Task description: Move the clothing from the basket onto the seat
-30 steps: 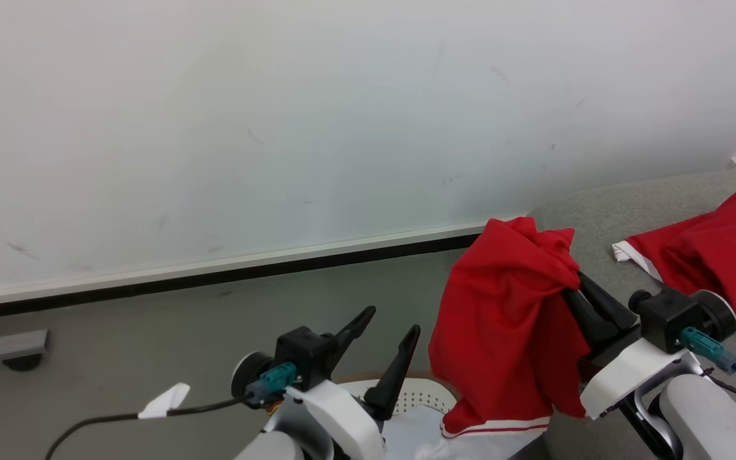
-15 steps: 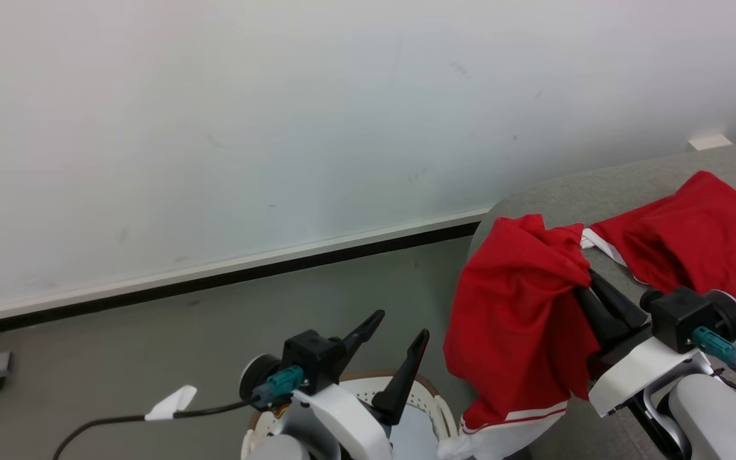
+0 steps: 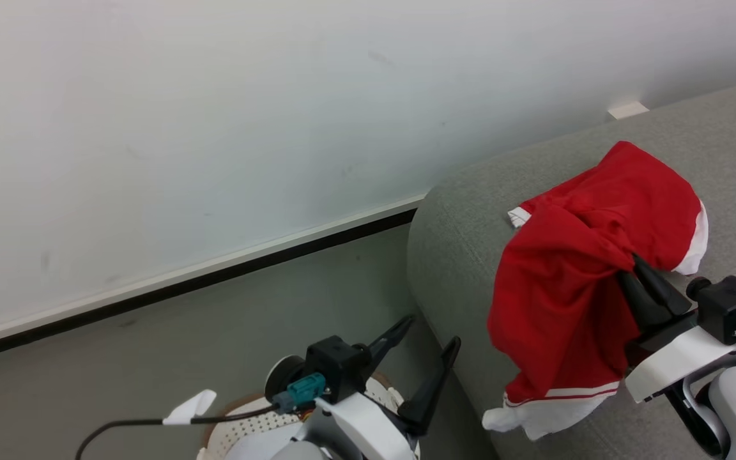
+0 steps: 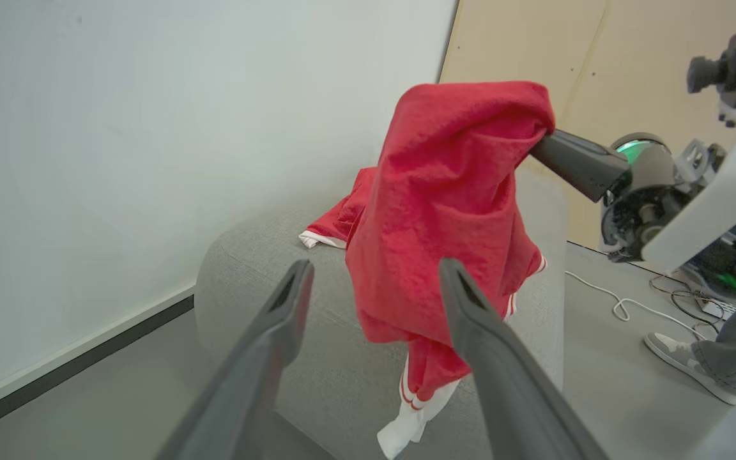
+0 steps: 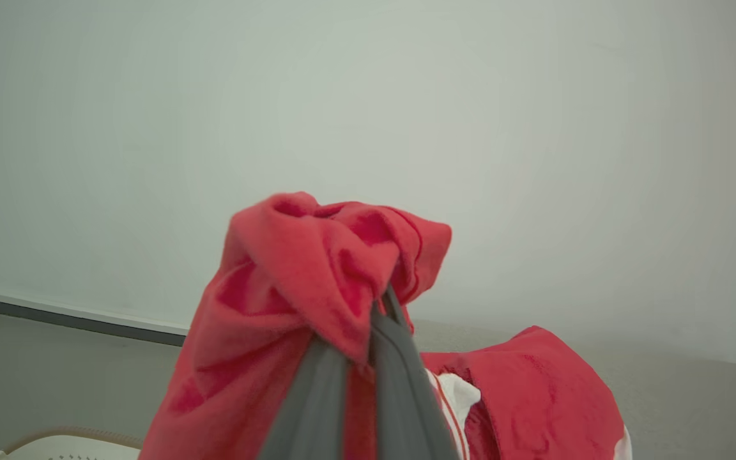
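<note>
Clothing [image 3: 559, 300], soft crumpled red, hangs pinched in right pincer [image 3: 634, 262]; left pincer [image 3: 430, 329] gapes empty.

From my right gripper [image 3: 633, 268] a garment [image 3: 553, 306] hangs down over the near end of the sofa [image 3: 457, 255], and just beyond that gripper another garment [image 3: 643, 191] lies on the sofa, partly behind the hanging one. My left gripper [image 3: 430, 332] sits left of the hanging garment, apart from it, with the basket [image 3: 240, 428] on the floor [image 3: 214, 332] under and behind it; the wall [image 3: 214, 128] stands ahead of both grippers.
</note>
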Available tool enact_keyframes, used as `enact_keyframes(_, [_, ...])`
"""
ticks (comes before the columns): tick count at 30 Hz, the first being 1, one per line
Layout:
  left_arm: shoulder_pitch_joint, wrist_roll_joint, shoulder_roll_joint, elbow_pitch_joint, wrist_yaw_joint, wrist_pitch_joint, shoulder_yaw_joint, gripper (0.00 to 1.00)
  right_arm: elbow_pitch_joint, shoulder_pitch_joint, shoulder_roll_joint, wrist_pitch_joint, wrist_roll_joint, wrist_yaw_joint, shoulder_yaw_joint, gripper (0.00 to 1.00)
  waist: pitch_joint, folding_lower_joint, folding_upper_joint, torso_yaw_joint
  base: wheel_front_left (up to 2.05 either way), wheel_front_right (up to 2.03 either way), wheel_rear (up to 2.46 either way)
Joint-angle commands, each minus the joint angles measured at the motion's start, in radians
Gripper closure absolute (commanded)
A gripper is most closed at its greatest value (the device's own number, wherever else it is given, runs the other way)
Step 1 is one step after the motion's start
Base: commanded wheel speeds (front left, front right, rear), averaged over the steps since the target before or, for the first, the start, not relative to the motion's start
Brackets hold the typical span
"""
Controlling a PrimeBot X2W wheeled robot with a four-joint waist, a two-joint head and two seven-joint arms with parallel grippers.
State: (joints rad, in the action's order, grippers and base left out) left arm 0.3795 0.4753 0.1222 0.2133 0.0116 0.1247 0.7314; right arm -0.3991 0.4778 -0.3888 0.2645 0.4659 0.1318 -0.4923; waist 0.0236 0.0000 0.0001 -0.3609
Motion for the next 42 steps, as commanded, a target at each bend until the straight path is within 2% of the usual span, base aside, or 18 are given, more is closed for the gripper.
enact_keyframes(1, [-0.012, 0.012, 0.0, -0.007, 0.002, 0.004, 0.002, 0.0, 0.008, -0.012, -0.013, 0.0, 0.0, -0.002, 0.01, 1.0, -0.01, 0.0, -0.0001, -0.019, 0.0, 0.0, 0.0])
enact_keyframes(10, [0.005, 0.005, -0.01, -0.034, 0.007, -0.001, 0.03, 0.0, 0.036, 0.005, -0.04, 0.0, 0.041, -0.002, 0.085, 1.0, -0.067, 0.0, -0.0001, -0.019, 0.0, 0.0, 0.0])
enact_keyframes(16, [0.058, -0.024, 0.002, -0.069, 0.026, -0.024, 0.053, 0.0, 0.014, 0.125, -0.062, -0.015, 0.004, -0.002, 0.198, 1.0, -0.205, 0.0, -0.0001, 0.037, 0.0, 0.0, 0.0])
enact_keyframes(22, [0.121, -0.045, 0.021, -0.104, 0.053, -0.008, 0.055, 0.0, -0.039, 0.315, -0.086, -0.09, -0.046, -0.002, 0.33, 1.0, -0.335, 0.0, -0.0001, 0.098, 0.0, 0.0, 0.0])
enact_keyframes(28, [0.166, -0.057, 0.042, -0.123, 0.065, 0.009, 0.044, 0.0, -0.14, 0.51, -0.123, -0.151, -0.1, -0.002, 0.531, 1.0, -0.435, 0.0, -0.0001, 0.143, 0.0, 0.0, 0.0])
enact_keyframes(32, [0.182, -0.059, 0.051, -0.124, 0.069, 0.019, 0.041, 0.0, -0.27, 0.572, -0.126, -0.144, -0.206, -0.002, 0.699, 1.0, -0.47, 0.0, -0.0001, 0.166, 0.0, 0.0, 0.0])
enact_keyframes(38, [0.156, -0.038, 0.059, -0.11, 0.061, 0.035, 0.036, 0.0, -0.476, 0.497, -0.046, -0.061, -0.388, -0.002, 0.946, 1.0, -0.478, 0.0, -0.0001, 0.174, 0.0, 0.0, 0.0])
enact_keyframes(39, [0.152, -0.036, 0.061, -0.109, 0.06, 0.037, 0.036, 0.0, -0.497, 0.485, -0.035, -0.047, -0.409, -0.002, 0.984, 0.98, -0.476, 0.0, -0.0001, 0.172, 0.0, 0.0, 0.0])
enact_keyframes(40, [0.146, -0.035, 0.064, -0.108, 0.058, 0.038, 0.036, 0.0, -0.516, 0.469, -0.021, -0.034, -0.43, -0.002, 1.017, 0.68, -0.472, 0.0, -0.0001, 0.169, 0.0, 0.0, 0.0])
enact_keyframes(41, [0.141, -0.031, 0.067, -0.106, 0.054, 0.038, 0.034, 0.0, -0.529, 0.45, 0.001, -0.024, -0.453, -0.002, 1.038, 0.31, -0.468, 0.0, -0.0001, 0.165, 0.0, 0.0, 0.0])
enact_keyframes(42, [0.135, -0.028, 0.073, -0.105, 0.051, 0.04, 0.029, 0.0, -0.54, 0.428, 0.026, -0.015, -0.473, -0.002, 1.058, 0.0, -0.463, 0.0, -0.0001, 0.159, 0.0, 0.0, 0.0])
